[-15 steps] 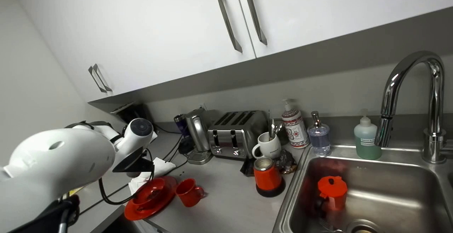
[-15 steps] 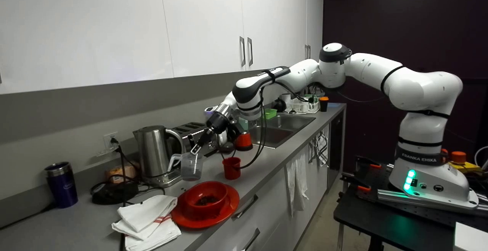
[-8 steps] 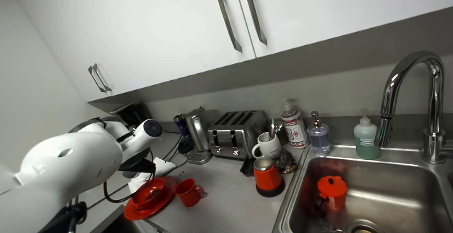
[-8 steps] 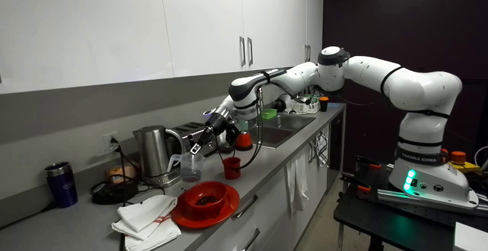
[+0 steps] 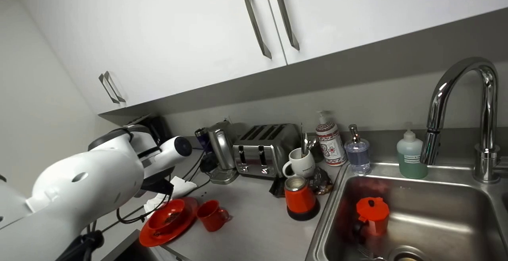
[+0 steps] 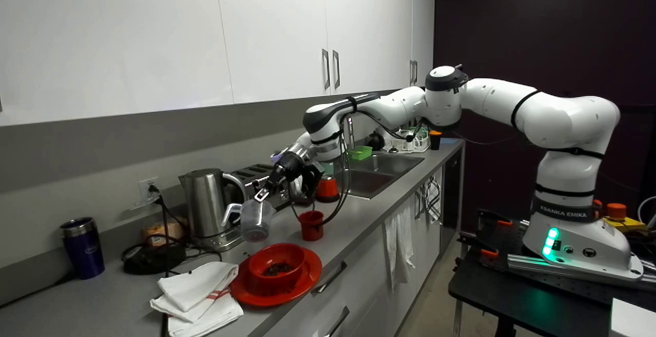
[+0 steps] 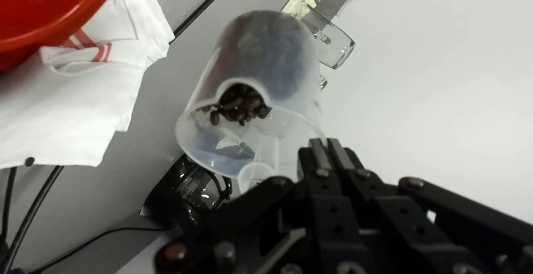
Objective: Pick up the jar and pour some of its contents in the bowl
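Observation:
My gripper [image 6: 262, 194] is shut on the rim of the jar [image 6: 254, 220], a clear plastic jug with a handle. In the wrist view the jar [image 7: 266, 57] is steeply tilted, with dark brown beans [image 7: 241, 103] inside. The gripper [image 7: 327, 144] pinches its wall there. The jar hangs above the counter, just behind and above the red bowl [image 6: 277, 254], apart from it. The bowl holds some dark beans and stands on a red plate [image 6: 313, 270]. The bowl also shows in an exterior view [image 5: 158, 215], where the arm hides the jar and gripper.
A red cup [image 6: 311, 227] stands beside the plate. A steel kettle [image 6: 204, 204] and toaster [image 5: 266, 150] stand behind the jar. A white towel [image 6: 197, 291] and a blue tumbler [image 6: 84, 250] are at the left. Cables hang from the arm. The sink [image 5: 432, 213] is farther along.
The arm's elbow and wrist have shifted. The jar leans a little more and stays near the same spot by the bowl. The gripper keeps its hold.

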Controlling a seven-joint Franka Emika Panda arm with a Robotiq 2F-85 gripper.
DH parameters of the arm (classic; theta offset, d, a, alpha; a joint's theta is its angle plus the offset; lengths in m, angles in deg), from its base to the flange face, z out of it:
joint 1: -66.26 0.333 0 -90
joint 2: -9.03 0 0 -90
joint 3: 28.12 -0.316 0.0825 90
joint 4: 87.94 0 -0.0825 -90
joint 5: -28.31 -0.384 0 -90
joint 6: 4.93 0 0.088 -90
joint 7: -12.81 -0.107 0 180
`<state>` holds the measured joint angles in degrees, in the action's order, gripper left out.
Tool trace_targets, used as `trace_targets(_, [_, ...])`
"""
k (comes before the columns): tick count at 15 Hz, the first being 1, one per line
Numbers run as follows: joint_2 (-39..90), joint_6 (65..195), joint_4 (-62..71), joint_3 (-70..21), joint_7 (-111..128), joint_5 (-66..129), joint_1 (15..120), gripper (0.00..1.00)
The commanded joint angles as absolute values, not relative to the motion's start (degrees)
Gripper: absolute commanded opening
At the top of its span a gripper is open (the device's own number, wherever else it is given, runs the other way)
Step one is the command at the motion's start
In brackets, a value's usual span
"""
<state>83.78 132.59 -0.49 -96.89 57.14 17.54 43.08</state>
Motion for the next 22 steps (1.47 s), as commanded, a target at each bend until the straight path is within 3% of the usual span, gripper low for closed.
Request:
trace_targets(1, [85.30, 129.41, -3.72, -96.81, 58.24, 12.54, 44.08, 0.04])
trace_targets(22, [82.78, 130.66, 4.37, -95.48, 60.66, 5.39, 39.97, 0.04])
